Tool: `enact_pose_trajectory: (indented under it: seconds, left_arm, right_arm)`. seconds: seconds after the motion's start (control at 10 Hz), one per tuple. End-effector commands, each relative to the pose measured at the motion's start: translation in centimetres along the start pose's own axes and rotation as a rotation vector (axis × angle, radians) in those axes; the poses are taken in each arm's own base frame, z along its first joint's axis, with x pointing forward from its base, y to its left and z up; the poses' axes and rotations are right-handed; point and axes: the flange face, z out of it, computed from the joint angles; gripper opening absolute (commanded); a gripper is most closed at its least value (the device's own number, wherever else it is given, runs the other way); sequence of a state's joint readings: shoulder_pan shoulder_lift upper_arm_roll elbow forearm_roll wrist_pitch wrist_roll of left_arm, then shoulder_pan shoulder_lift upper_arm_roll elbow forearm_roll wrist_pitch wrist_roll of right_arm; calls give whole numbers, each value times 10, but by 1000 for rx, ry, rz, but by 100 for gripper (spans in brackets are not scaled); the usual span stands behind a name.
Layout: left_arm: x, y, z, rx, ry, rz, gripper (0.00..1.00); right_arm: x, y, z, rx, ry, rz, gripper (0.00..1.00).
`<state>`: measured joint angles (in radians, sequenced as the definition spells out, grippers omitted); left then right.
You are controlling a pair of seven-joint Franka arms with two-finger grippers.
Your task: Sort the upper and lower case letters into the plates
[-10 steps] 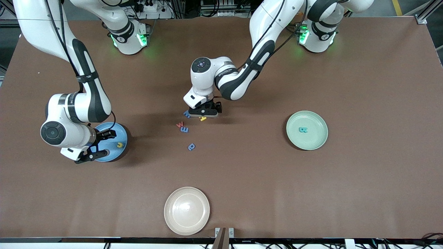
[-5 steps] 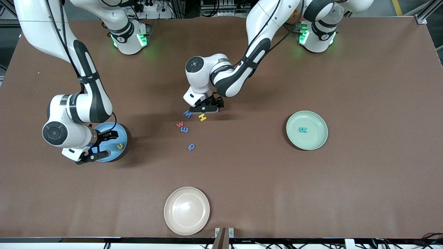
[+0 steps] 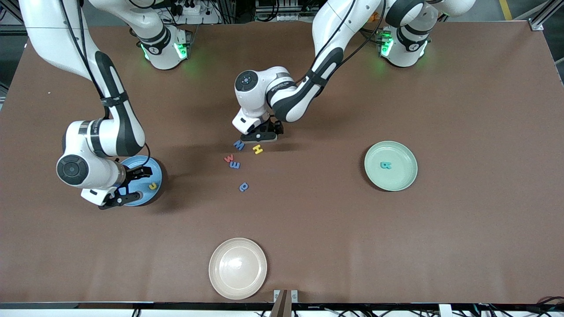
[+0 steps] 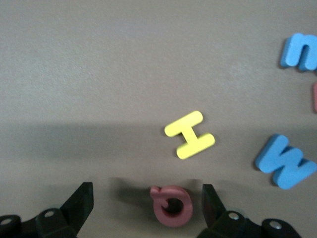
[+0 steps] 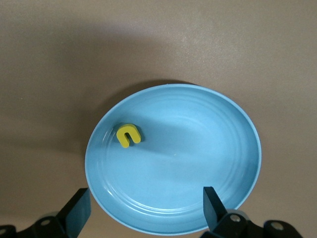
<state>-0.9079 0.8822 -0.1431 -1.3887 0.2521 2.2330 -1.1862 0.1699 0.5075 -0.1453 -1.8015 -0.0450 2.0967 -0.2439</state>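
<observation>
- Left gripper, fingers spread apart, straddles a small red foam letter on the brown table, beside a yellow H.
- Right gripper, fingers spread and empty, hovers over the plain blue round plate holding a yellow letter.
- A teal letter lies in the mint green plate.

table: plain brown
blue plate: light blue, plain
letter in blue plate: yellow
mint plate: pale green, plain
letter in mint plate: teal
cream plate: cream-white, plain
H: yellow
W: blue
curled letter: dull red
letter at table's middle: red
E: blue
lone letter: blue
arms: white with black bands
bases: green lights
</observation>
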Motion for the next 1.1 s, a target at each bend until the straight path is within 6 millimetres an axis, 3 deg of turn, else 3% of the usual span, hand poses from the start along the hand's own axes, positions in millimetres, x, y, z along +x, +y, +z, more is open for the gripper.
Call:
enact_pose_trajectory:
  seconds: [0.0, 0.2, 0.9, 1.0]
  left_arm:
    - [-3, 4, -2, -2, -8, -22, 88]
    - [-3, 5, -1, -8, -6, -17, 68]
    - [-13, 12, 12, -36, 0, -15, 68]
    - [-13, 12, 12, -36, 0, -15, 63]
  right_arm:
    - [3, -2, 0, 11, 7, 16, 100]
    - [3, -2, 0, 11, 7, 16, 100]
    - [3, -3, 0, 11, 7, 14, 100]
    - [3, -3, 0, 11, 7, 14, 100]
